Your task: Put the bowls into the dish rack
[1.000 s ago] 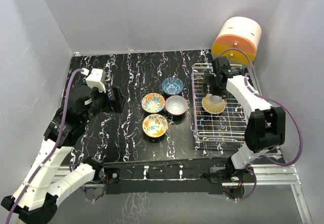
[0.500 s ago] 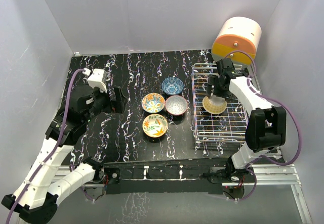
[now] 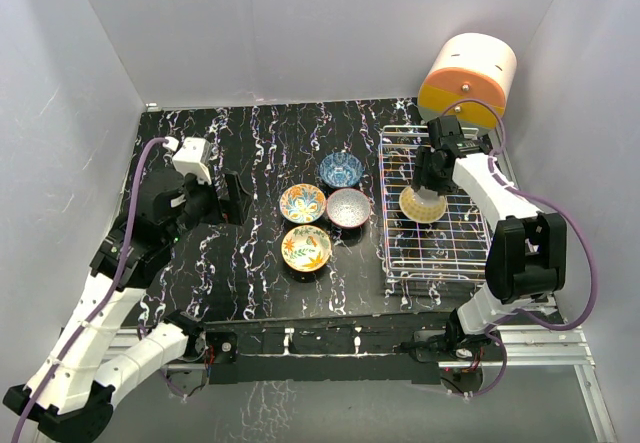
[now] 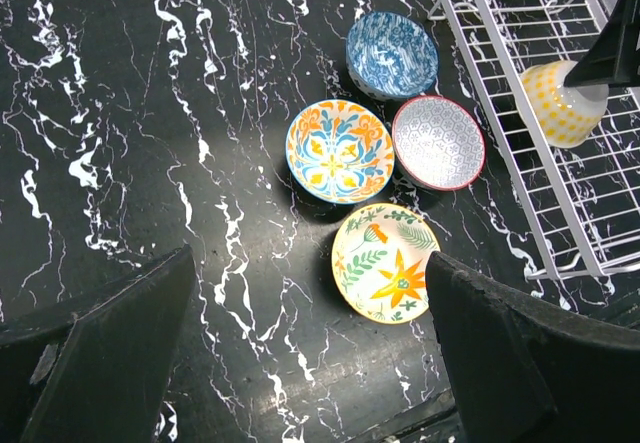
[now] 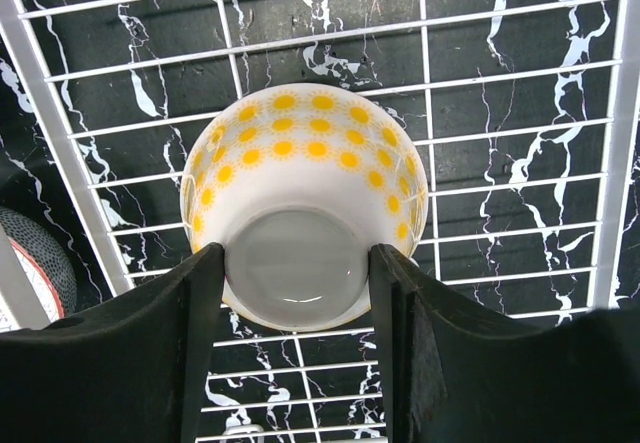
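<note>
We see the right end effector (image 5: 297, 258) gripping the yellow-dotted white ceramic bowl (image 5: 305, 158) by its upturned foot, white wire dish rack (image 3: 450, 248) directly beneath; left end effector (image 4: 310, 268) wide, empty.

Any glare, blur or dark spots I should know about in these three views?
Top external: even soft light, all sharp. Left wrist: dull sheen on the table near the bottom edge; left gripper fingers dark and soft. Right wrist: yellow-dotted bowl crisp, its base faintly reflective; right gripper fingers featureless black.
</note>
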Tool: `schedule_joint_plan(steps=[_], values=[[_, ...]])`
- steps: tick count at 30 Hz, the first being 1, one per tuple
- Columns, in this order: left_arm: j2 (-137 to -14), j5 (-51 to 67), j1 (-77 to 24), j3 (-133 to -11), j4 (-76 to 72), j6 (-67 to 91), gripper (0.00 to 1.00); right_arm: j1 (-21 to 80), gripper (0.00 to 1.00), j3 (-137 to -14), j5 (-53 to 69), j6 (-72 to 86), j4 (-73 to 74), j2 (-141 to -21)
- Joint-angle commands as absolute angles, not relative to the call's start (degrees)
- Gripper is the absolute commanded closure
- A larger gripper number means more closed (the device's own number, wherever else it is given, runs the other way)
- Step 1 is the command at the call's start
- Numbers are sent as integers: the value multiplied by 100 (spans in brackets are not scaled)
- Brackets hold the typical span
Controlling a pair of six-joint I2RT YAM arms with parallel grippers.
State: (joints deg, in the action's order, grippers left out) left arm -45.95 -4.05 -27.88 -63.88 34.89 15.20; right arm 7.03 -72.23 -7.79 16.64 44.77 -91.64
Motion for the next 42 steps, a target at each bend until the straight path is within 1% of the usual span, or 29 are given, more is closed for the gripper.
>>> schedule_joint_plan(steps=[1, 4, 8, 17, 20, 29, 42], values=[[-4482, -339, -2807, -6273, 3470, 1580, 3, 626, 57, -7087, -990, 1603, 4632, -8963], [-4428, -318, -2810, -6217, 3462, 1591, 3, 559, 63, -7046, -1020, 1585, 4747, -8869], [-4335, -292, -2805, -6195, 3481, 1591, 3, 397, 65, -6915, -1050, 1602, 4983, -8673], [-4104, -99, -2807, -5951, 3335, 1569, 3, 18, 66, -6445, -910, 1779, 5350, -8034], [-4057, -26, -2812, -5902, 3305, 1509, 3, -151, 67, -6372, -906, 1888, 5520, -7917], [-3935, 241, -2809, -5778, 3135, 1506, 3, -228, 68, -6337, -921, 2277, 5912, -7641], [-3557, 388, -2812, -5745, 3179, 1588, 3, -280, 68, -5618, -1271, 2952, 6180, -7027]])
